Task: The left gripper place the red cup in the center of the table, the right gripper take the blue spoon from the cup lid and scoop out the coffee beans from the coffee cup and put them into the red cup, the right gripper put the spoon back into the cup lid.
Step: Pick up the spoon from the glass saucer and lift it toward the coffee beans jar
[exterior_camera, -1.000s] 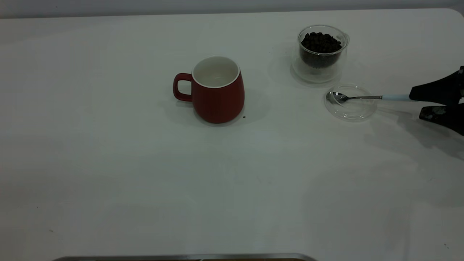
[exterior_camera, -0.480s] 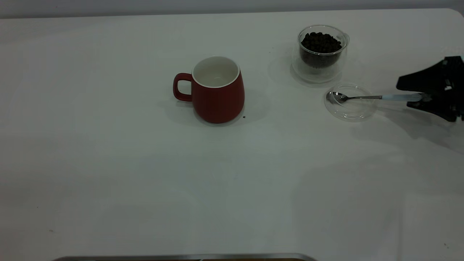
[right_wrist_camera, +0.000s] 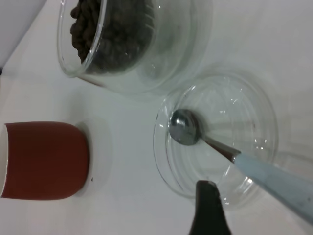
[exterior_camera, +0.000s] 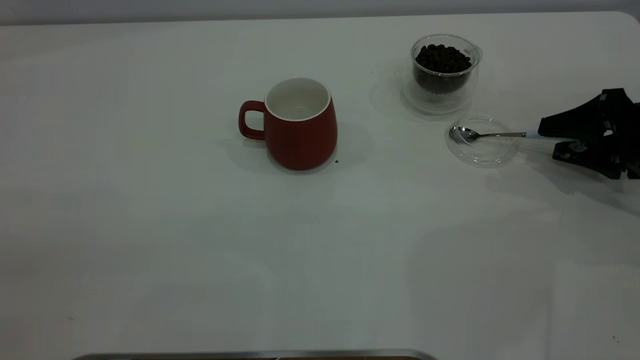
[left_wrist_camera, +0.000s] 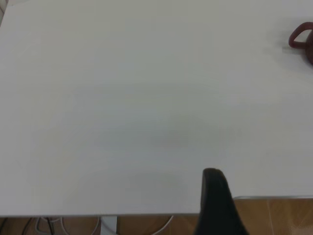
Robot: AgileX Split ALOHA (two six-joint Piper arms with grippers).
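Now, right pincer [exterior_camera: 549,139] low over the worktop [exterior_camera: 150,225] at the right edge, fingers apart and straddling the pale handle of the spoon [exterior_camera: 492,134]; no squeeze on it that I can see. Spoon bowl rests in the glass lid [exterior_camera: 482,150], handle sticking out right over the rim toward me, which gives a free end to take. Glass cup [exterior_camera: 442,75] of coffee beans [exterior_camera: 442,57] stands just beyond the lid, far right. Red mug [exterior_camera: 299,124] sits near the middle, upright, handle to the left, white inside showing nothing in it, so the placing step looks done. One stray speck lies by its base. Left pincer [left_wrist_camera: 215,205] back at the worktop's edge, well away from the mug; its fingers stand open. Next, I judge: close on the handle.
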